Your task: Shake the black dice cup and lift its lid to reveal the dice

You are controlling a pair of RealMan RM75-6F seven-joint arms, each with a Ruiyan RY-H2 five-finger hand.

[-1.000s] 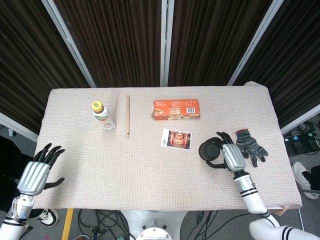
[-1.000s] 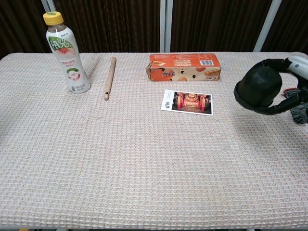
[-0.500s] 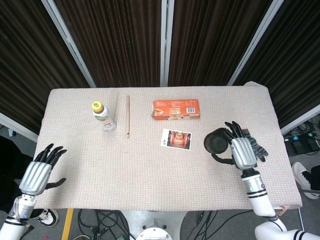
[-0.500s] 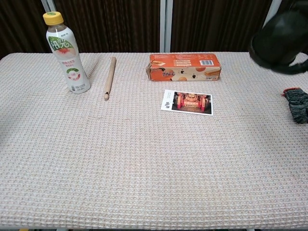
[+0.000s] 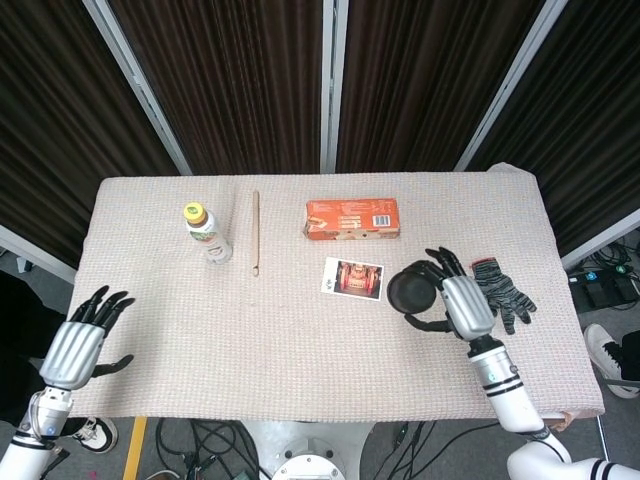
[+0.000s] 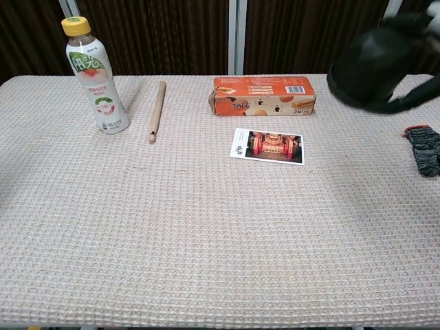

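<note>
My right hand (image 5: 462,305) grips the black dice cup (image 5: 410,290) and holds it up in the air over the right side of the table. In the chest view the cup (image 6: 371,67) hangs blurred at the upper right, well above the cloth, with dark fingers (image 6: 412,102) wrapped under it. Its lid is on, and no dice show. My left hand (image 5: 78,345) hovers open off the table's front left corner, holding nothing.
A drink bottle (image 6: 95,74), a wooden stick (image 6: 157,110), an orange box (image 6: 264,95) and a photo card (image 6: 268,146) lie across the back half of the cloth-covered table (image 6: 206,234). A knitted glove (image 6: 423,148) lies at the right edge.
The right hand has swung the cup up and right, then back left, staying high above the table. The left hand has barely moved.
</note>
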